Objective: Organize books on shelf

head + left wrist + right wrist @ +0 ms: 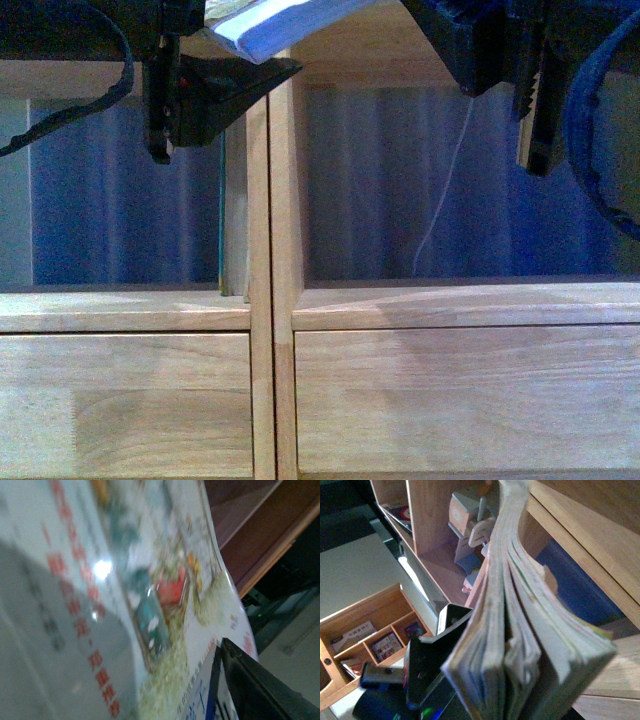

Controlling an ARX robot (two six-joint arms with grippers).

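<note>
**Paperback held high at the shelf's divider**

Both arms reach in from above, near the top of the shelf (pixel 450 305). The right fingers (pixel 535 105) clamp the floppy paperback (pixel 270 25), whose pages fan edge-on in the right wrist view. The left fingers (pixel 215 90) sit just under its near corner, and I cannot tell whether they pinch it.

A teal-edged book (pixel 221 220) stands upright in the left cubby against the divider (pixel 272 200). A white cord (pixel 440 200) hangs in the right cubby. Plain drawer fronts (pixel 450 400) lie below.

The cover's red characters are too blurred to read.
</note>
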